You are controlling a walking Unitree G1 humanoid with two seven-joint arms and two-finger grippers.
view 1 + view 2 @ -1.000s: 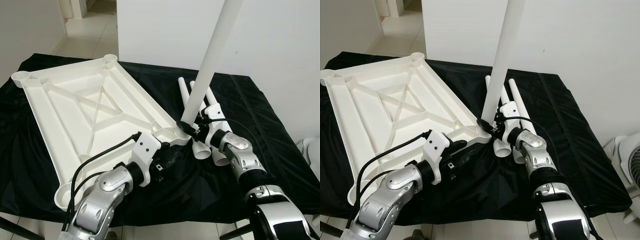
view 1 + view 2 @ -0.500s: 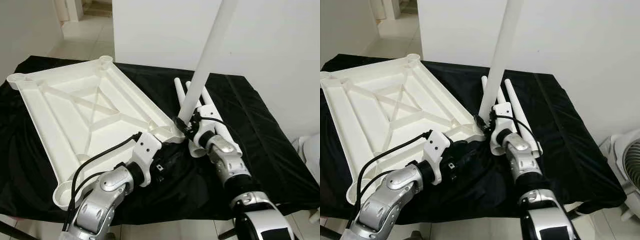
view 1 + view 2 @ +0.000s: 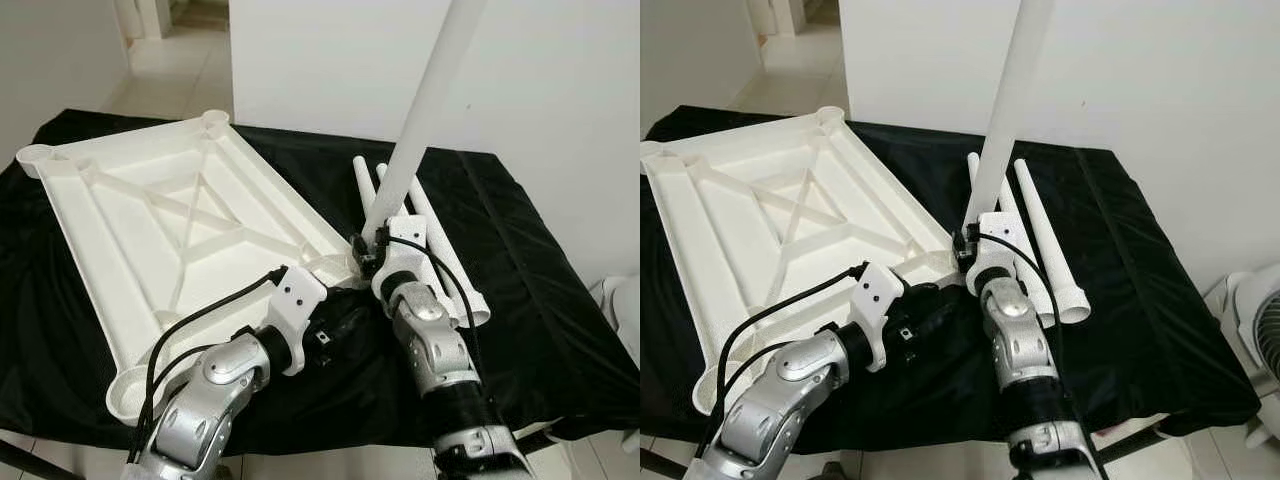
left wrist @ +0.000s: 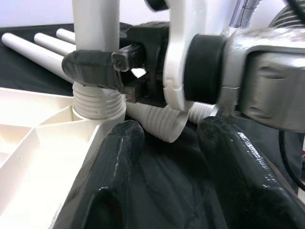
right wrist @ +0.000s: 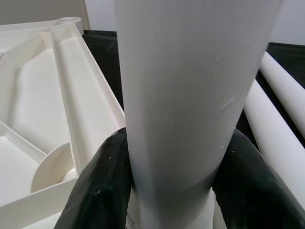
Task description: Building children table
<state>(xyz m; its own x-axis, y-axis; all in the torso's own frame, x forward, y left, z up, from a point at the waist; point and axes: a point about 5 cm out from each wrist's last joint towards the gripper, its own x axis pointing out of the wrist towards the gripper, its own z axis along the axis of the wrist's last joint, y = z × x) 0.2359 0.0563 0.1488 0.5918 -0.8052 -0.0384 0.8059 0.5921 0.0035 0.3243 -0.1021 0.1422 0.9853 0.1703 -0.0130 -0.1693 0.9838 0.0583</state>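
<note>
Covering most of the left eye view, a black cloth (image 3: pixel 520 280) drapes the work surface, with white wall in the upper right and pale floor in the upper left. A white tabletop (image 3: pixel 150 230) lies underside up on the cloth, filling the left and centre of the frame; its ribs form an X, and round sockets mark its corners. A white leg (image 3: pixel 425 110) stands nearly upright from the tabletop's corner socket just right of centre, leaning slightly right and running off the top of the frame. In the left wrist view its threaded base (image 4: pixel 97 102) sits in that socket with several threads exposed above the rim. Three spare legs (image 3: pixel 440 250) lie side by side on the cloth right of the standing leg, their threaded ends toward the camera. The right gripper (image 3: pixel 368 250), at centre, pinches the standing leg just above its threads; in the right wrist view, the black fingers (image 5: pixel 102 186) press against both sides of the tube. The left gripper (image 3: pixel 345 315), below centre, rests at the tabletop's near corner, beside the socket. In the left wrist view its fingers (image 4: pixel 119 167) are spread, one over the tabletop's edge and the other over the cloth, pinching nothing.
</note>
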